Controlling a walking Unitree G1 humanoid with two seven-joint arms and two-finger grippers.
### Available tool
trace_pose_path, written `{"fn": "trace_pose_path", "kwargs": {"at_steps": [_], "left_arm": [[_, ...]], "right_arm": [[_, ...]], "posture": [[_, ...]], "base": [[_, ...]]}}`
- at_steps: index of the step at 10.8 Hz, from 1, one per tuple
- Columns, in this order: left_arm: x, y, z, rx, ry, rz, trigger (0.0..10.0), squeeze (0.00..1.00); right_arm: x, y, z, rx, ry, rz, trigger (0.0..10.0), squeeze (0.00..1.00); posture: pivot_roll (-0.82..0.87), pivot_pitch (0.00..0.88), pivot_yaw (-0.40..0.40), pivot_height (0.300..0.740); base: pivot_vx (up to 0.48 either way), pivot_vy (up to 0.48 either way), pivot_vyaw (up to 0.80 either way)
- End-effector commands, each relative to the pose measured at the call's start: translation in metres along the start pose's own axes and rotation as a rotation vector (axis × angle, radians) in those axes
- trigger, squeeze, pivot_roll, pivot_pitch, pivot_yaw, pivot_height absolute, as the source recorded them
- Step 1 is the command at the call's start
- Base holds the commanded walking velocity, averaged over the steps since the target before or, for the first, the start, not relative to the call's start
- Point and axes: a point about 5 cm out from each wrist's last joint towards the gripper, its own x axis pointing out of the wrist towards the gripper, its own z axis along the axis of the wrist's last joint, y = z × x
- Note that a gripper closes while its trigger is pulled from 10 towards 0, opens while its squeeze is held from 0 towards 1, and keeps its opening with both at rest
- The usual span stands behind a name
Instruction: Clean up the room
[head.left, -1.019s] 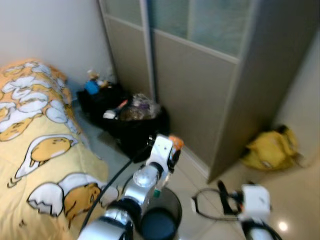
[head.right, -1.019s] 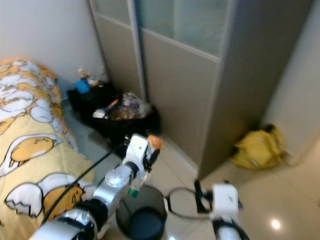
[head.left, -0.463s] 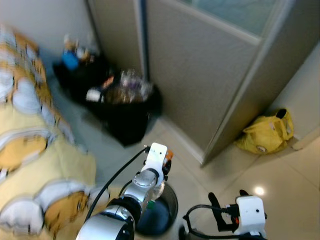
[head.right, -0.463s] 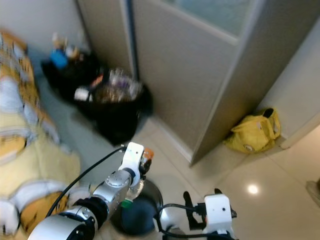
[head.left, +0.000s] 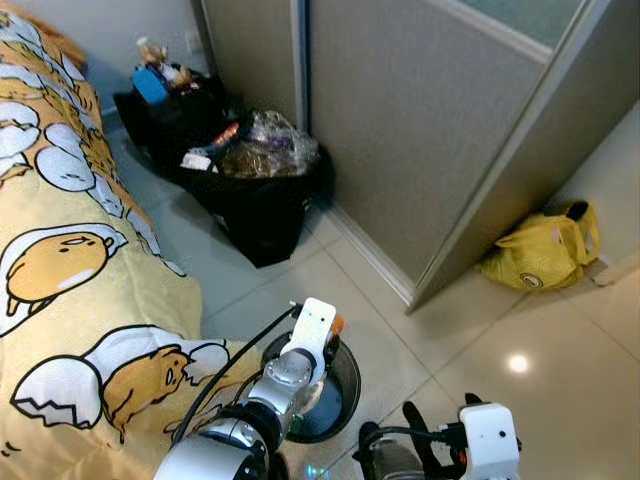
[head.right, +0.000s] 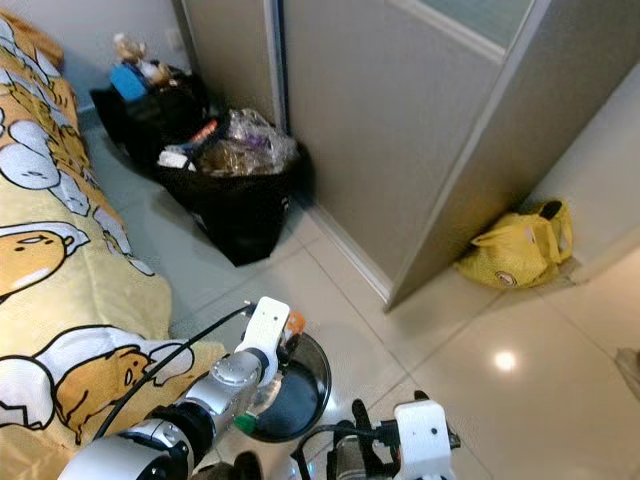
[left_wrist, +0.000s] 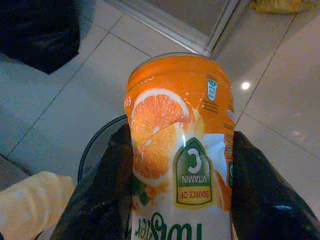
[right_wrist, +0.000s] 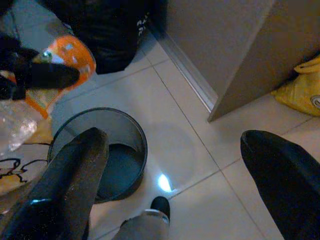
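Note:
An orange juice bottle (left_wrist: 180, 145) with an orange-slice label is clamped between the two black fingers (left_wrist: 107, 190) of my left gripper (head.left: 328, 338), which is shut on it. The bottle hangs over the near rim of a round dark waste bin (head.left: 352, 385) on the tiled floor. In the right wrist view the same bottle (right_wrist: 70, 60) shows above and to one side of the bin (right_wrist: 136, 131). My right gripper (right_wrist: 175, 145) is low beside the bin, open, with nothing between its fingers.
A stuffed black rubbish bag (head.left: 255, 190) stands against the grey sliding doors (head.left: 420, 130). A yellow bag (head.left: 540, 260) lies at the door's corner on the right. The bed with its yellow cartoon blanket (head.left: 70, 280) borders the bin on the left.
The camera has tilted down and the picture has shifted. The left gripper with the bottle now sits closer over the bin; the right gripper has moved lower and stayed open.

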Motion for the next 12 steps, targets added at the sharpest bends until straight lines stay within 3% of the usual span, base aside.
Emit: {"fn": "trace_pose_path", "kwargs": {"at_steps": [1, 5, 8, 9, 11, 12], "left_arm": [[0.0, -0.016, -0.004, 0.02, 0.032, -0.032, 10.0, 1.0], [0.0, -0.015, -0.004, 0.023, 0.036, -0.028, 10.0, 1.0], [-0.004, -0.023, -0.022, -0.006, 0.078, -0.114, 10.0, 1.0], [-0.005, -0.026, -0.024, -0.014, 0.056, -0.164, 10.0, 0.0], [-0.008, 0.003, -0.004, -0.01, -0.157, -0.11, 10.0, 0.0], [-0.022, 0.045, 0.019, -0.079, -0.394, -0.027, 10.0, 0.0]], "right_arm": [[-0.004, -0.002, -0.002, 0.002, 0.025, -0.006, 10.0, 0.0], [0.001, -0.004, -0.001, -0.006, 0.028, 0.002, 10.0, 0.0], [0.014, -0.005, 0.001, 0.007, 0.017, 0.005, 10.0, 0.0], [0.025, -0.005, 0.004, 0.002, -0.003, 0.012, 10.0, 0.0], [0.046, -0.011, 0.017, 0.02, -0.06, -0.013, 10.0, 0.0], [0.062, -0.023, 0.026, 0.038, -0.111, -0.048, 10.0, 0.0]], "posture": [[-0.31, 0.312, 0.024, 0.74], [-0.29, 0.288, 0.018, 0.74], [-0.24, 0.257, 0.026, 0.74], [-0.21, 0.224, 0.036, 0.74], [-0.13, 0.134, 0.055, 0.74], [-0.05, 0.055, 0.057, 0.74]], "base": [[0.0, 0.0, 0.0], [0.0, 0.0, 0.0], [0.0, 0.0, 0.0], [0.0, 0.0, 0.0], [0.0, 0.0, 0.0], [0.0, 0.0, 0.0]]}}
